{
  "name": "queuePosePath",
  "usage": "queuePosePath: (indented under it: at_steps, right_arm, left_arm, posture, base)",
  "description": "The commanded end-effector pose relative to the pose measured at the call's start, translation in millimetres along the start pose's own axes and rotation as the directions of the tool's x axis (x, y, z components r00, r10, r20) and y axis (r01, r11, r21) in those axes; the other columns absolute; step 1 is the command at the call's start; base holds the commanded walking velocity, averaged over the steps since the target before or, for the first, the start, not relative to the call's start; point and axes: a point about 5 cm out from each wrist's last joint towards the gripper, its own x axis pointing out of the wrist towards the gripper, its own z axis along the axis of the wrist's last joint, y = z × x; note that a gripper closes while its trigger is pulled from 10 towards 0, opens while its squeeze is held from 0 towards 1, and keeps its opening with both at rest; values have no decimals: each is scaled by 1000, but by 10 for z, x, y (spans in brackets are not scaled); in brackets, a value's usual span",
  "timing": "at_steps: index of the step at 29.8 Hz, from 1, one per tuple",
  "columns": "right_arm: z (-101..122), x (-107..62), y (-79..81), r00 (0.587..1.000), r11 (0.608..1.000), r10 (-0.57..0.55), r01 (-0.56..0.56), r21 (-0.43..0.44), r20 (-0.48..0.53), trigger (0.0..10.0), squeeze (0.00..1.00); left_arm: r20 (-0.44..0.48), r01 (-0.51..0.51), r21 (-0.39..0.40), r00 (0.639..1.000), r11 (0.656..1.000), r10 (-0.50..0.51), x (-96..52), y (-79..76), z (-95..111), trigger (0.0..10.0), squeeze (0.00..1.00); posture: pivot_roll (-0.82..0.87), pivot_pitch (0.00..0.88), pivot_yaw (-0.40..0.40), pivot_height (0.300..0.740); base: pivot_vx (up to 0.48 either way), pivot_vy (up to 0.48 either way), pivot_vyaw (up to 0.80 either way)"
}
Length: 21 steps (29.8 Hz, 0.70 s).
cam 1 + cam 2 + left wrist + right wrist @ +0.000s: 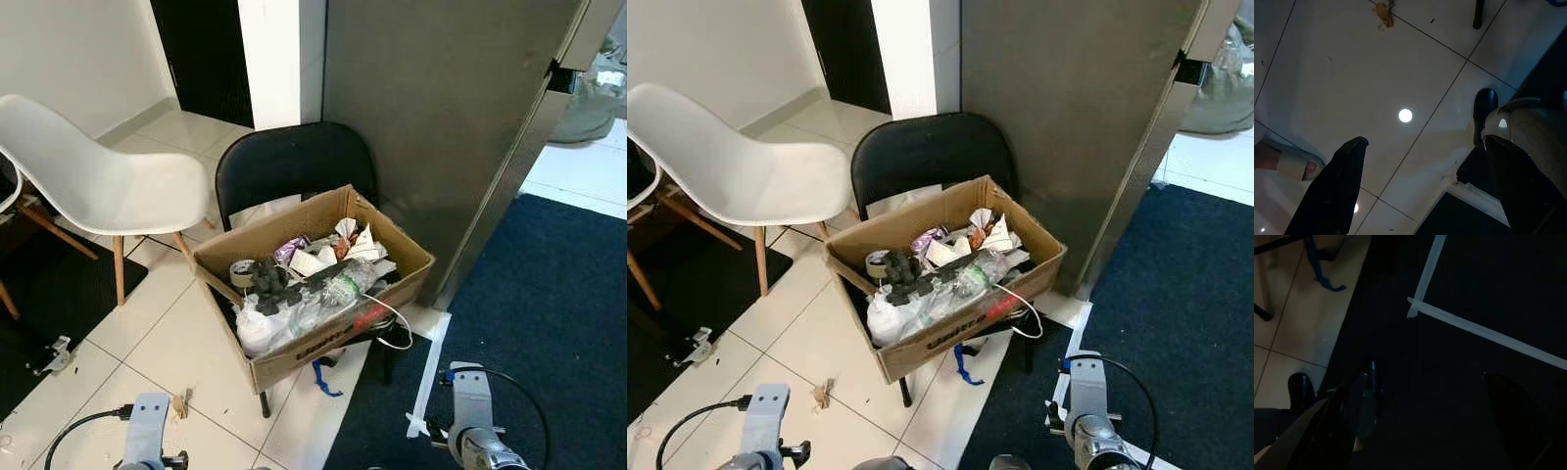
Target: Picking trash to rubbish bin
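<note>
An open brown cardboard box [315, 284] heaped with mixed trash [312, 279], including a clear plastic bottle [343, 285], rests on a black folding chair [292, 166] beside a white moulded chair [93, 181]. The left gripper [1420, 188] hangs released over pale floor tiles [1352, 83]; the right gripper [1420, 431], apparently also released, hangs over dark blue carpet [1459, 382] crossed by white tape [1474, 328].

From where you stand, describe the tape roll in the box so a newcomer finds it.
Find the open cardboard box resting on the black chair beside the white chair. At the box's end nearest the white chair lies the tape roll. It is the only ring-shaped item, next to dark lumps.
</note>
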Motion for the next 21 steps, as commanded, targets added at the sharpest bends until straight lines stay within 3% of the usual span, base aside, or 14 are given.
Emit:
queuePosePath:
  at_steps: [1,21]
  right_arm:
    - [-37,-3,17,1000,1000,3,-3,1,-17,10000,0]
    - [-29,-3,29,1000,1000,6,-6,-2,-12,10000,0]
  left_arm:
    - [-6,-2,8,1000,1000,2,2,12,18,10000,0]
    - [-8,18,24,1000,1000,-18,4,-40,-14,10000,0]
  posture:
    - [-37,0,51,740]
    - [-44,0,45,740]
  base:
    - [-262,0,0]
    - [-300,0,0]
